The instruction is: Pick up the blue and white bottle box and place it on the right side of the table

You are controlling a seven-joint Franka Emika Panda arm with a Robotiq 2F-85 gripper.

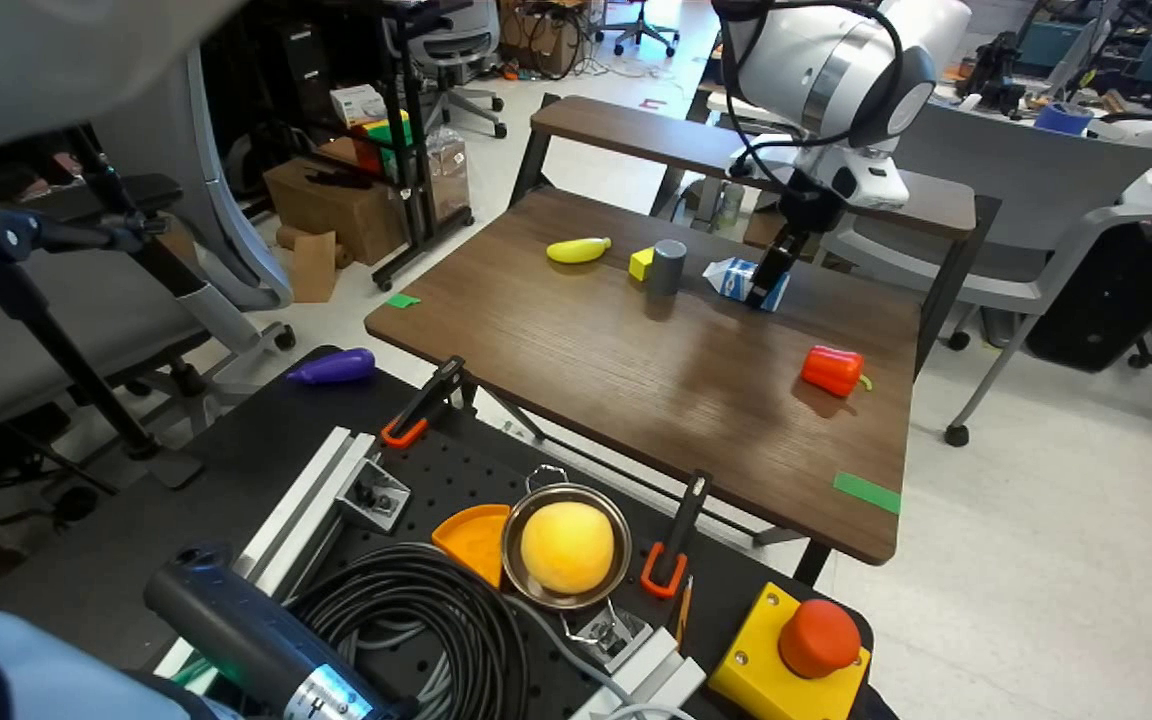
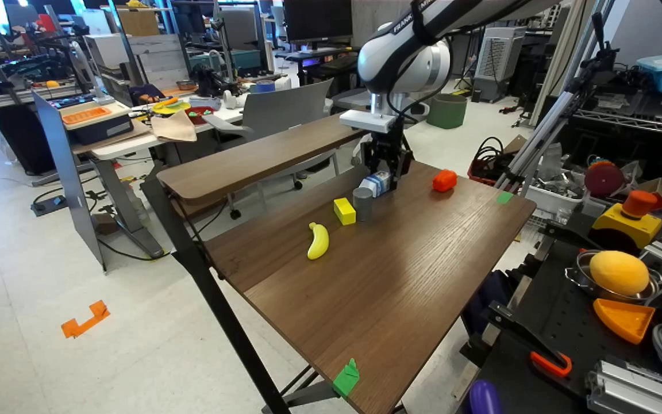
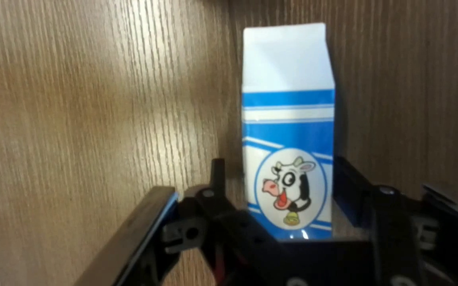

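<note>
The blue and white bottle box is a milk-carton shape with a cow picture. It lies on the dark brown table [image 1: 576, 330], seen in both exterior views [image 1: 733, 276] [image 2: 373, 185] and large in the wrist view [image 3: 288, 107]. My gripper [image 1: 766, 288] is low over the box, fingers pointing down, one on each side of its lower half; it also shows in an exterior view [image 2: 384, 176] and the wrist view [image 3: 278, 171]. A gap shows between the left finger and the box in the wrist view. The right finger is close against its side; contact cannot be told.
A grey cylinder [image 2: 363, 203] stands close beside the box, with a yellow block [image 2: 345, 211] beyond it. A yellow banana [image 2: 319, 241] and a red-orange pepper [image 1: 834, 370] lie on the table. A raised shelf [image 1: 656, 135] runs along one long edge.
</note>
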